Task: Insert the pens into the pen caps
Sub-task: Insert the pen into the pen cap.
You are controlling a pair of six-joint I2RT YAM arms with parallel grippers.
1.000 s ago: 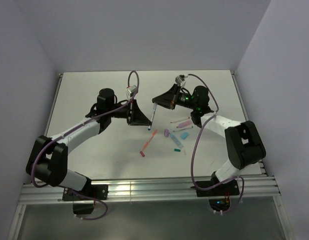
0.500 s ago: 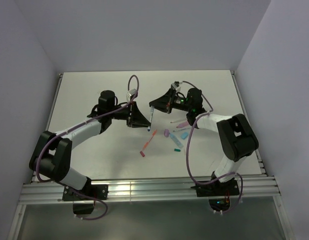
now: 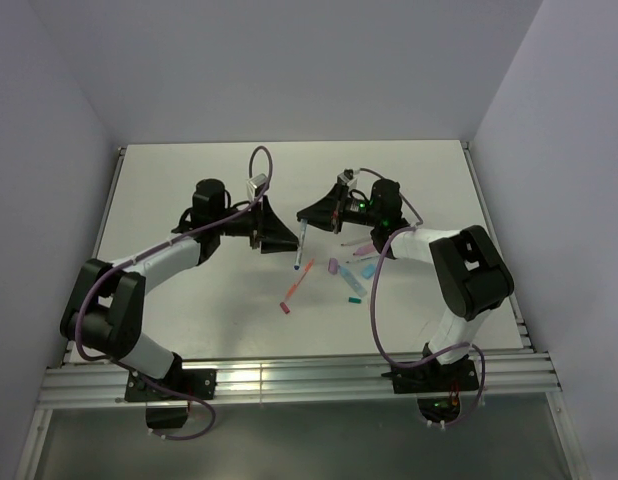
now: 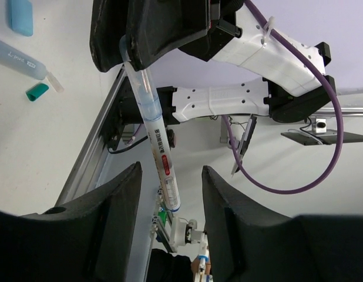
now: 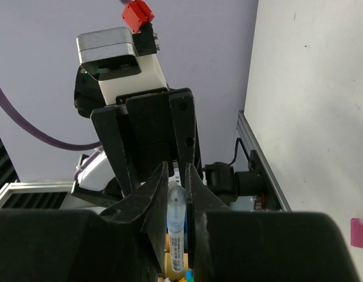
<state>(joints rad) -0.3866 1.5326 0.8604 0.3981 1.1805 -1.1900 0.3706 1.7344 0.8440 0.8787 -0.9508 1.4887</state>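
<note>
Pen (image 4: 160, 141), likely light, stiff, slick, is clamped near one end by right gripper (image 5: 177, 176) jaws; left gripper (image 4: 171, 176) jaws apart, flanking its barrel.

- Whitish pen (image 4: 158, 150), centre of the left wrist view: dark lettering and a red printed band run along the barrel, too small and slanted to read.
- Pale blue pen (image 4: 14, 54), at 10 o'clock in the same view: a short dark printed line, blurred and unreadable.
- Top view: no legible writing.
</note>
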